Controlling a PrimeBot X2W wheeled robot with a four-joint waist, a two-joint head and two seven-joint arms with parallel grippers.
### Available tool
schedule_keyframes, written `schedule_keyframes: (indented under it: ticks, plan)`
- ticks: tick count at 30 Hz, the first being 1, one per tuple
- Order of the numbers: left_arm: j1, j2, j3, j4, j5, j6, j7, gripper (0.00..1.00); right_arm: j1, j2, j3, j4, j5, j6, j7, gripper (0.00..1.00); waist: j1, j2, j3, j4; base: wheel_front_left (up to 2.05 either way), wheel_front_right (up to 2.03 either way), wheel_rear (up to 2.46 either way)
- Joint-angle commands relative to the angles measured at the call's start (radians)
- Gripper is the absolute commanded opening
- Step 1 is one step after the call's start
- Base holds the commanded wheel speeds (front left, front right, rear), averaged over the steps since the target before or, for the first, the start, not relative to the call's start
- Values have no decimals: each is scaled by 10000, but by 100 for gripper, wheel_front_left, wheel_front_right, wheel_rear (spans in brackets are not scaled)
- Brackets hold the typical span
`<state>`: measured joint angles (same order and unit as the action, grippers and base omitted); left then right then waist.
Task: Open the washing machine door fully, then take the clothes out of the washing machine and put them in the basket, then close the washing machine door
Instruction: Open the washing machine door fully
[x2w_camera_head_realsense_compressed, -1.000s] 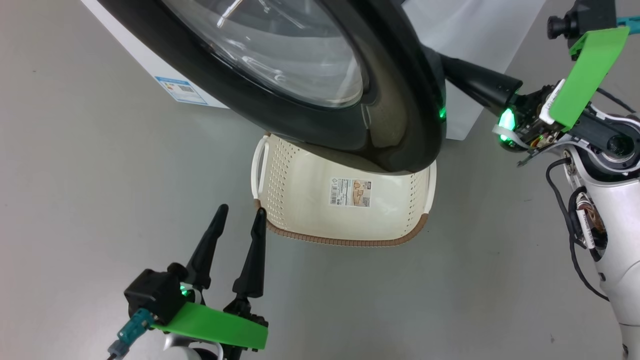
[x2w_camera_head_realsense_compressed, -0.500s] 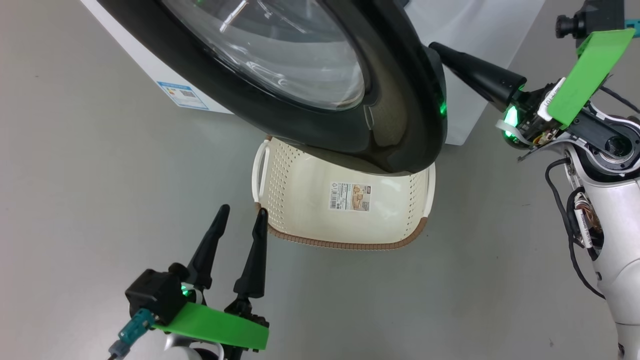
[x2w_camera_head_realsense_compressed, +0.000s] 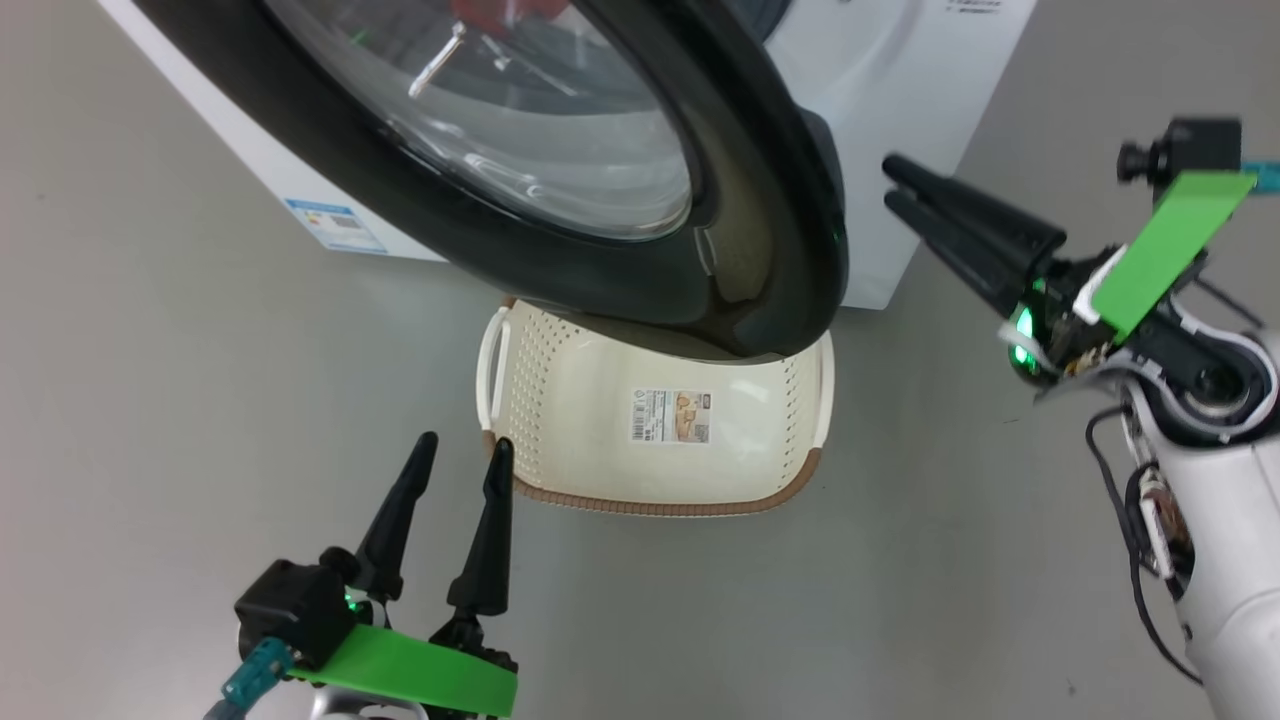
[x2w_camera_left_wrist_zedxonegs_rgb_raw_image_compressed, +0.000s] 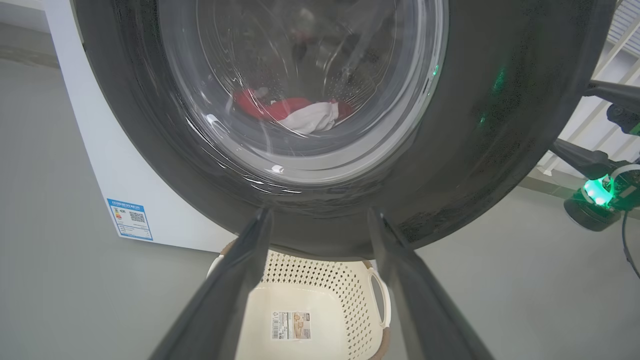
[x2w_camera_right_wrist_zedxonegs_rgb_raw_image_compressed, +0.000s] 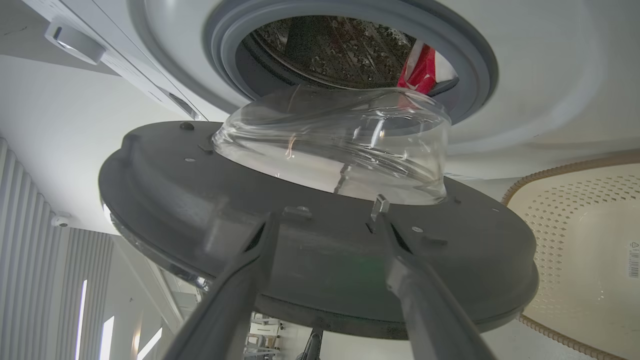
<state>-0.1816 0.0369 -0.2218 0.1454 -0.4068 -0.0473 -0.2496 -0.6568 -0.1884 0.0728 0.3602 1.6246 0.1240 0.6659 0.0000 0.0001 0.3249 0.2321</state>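
Note:
The washing machine door (x2w_camera_head_realsense_compressed: 760, 200), black-rimmed with a bulging glass bowl, stands partly swung out from the white washing machine (x2w_camera_head_realsense_compressed: 900, 100). Red and white clothes (x2w_camera_left_wrist_zedxonegs_rgb_raw_image_compressed: 280, 107) lie in the drum, seen through the glass and past the grey ring (x2w_camera_right_wrist_zedxonegs_rgb_raw_image_compressed: 425, 67). The cream basket (x2w_camera_head_realsense_compressed: 650, 505) sits on the floor under the door. My right gripper (x2w_camera_head_realsense_compressed: 890, 185) is open, just right of the door's edge and apart from it; its wrist view faces the door's inner side (x2w_camera_right_wrist_zedxonegs_rgb_raw_image_compressed: 150, 200). My left gripper (x2w_camera_head_realsense_compressed: 465, 445) is open and empty beside the basket's left front corner.
Grey floor spreads left and right of the basket. A blue label sticker (x2w_camera_head_realsense_compressed: 335, 225) marks the washer's lower side. My right arm's white forearm (x2w_camera_head_realsense_compressed: 1220, 560) with its cables stands at the right edge.
My right gripper has drawn back from behind the door's edge and opened. The head camera has shifted a little. The left gripper stays as it was.

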Motion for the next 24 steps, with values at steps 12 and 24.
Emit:
schedule_keyframes:
  ticks: [12, 24]
  plan:
    - [354, 133, 855, -84, 273, -268, -122, 100, 1764, 27, 0, -615, -699, 67, -626, 100, 0, -1, -381, -636, 0, 0, 0]
    - [437, 133, 1330, 30, 487, -459, -122, 100, 3296, -105, 179, -938, -1122, 67, -1555, 100, 0, -1, -497, -1296, 0, 0, 0]
